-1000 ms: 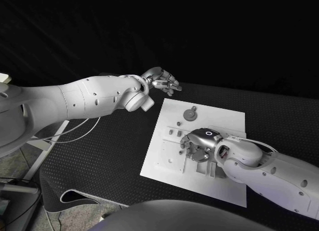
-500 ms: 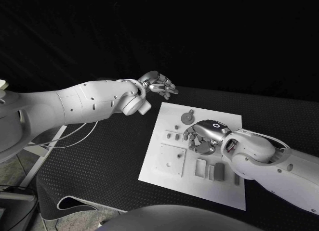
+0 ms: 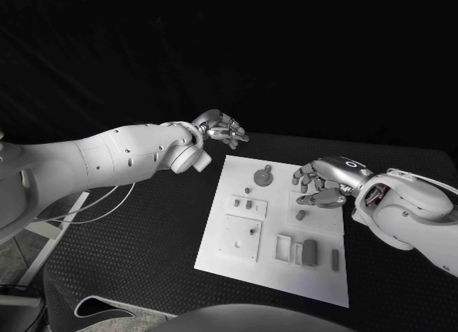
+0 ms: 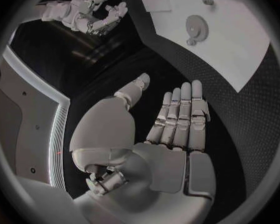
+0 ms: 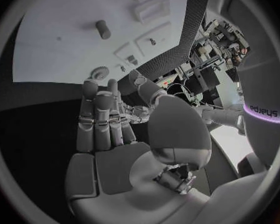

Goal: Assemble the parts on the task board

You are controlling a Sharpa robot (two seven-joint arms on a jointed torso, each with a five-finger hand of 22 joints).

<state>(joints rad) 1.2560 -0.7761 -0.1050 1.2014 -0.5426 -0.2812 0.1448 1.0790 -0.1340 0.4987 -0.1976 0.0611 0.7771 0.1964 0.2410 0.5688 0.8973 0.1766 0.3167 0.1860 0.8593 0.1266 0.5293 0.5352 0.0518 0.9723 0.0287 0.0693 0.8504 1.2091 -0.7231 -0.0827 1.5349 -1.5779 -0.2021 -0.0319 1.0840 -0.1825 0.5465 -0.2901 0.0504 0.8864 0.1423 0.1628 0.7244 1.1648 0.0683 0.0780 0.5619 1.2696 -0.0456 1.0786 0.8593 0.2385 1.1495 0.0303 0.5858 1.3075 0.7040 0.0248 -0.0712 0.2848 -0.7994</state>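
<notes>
The white rectangular task board (image 3: 251, 249) lies in the middle of the black textured table (image 3: 139, 228), and both hands are up off it, holding nothing. The left hand (image 3: 221, 128) hangs over the table just beyond the board's far left corner, and the left wrist view shows its fingers (image 4: 180, 117) straight and side by side with the thumb set apart. The right hand (image 3: 324, 185) hovers above the board's far right part, fingers loosely curled and spread, palm toward the board; from its own wrist view the fingers (image 5: 96, 119) stand straight, nothing between them. On the board, a round grey gear-like part (image 3: 262, 177) sits at the far end with a small knob just beyond it. A short grey peg (image 3: 301, 215) lies just near the right hand, clear of its fingers. Left of it, two small grey blocks (image 3: 249, 204) rest side by side, and nearer still is a square recessed panel (image 3: 240, 237). At the near right, a white frame (image 3: 284, 248), a dark grey rectangular block (image 3: 309, 252) and a slim grey bar (image 3: 335, 259) lie in a row.
</notes>
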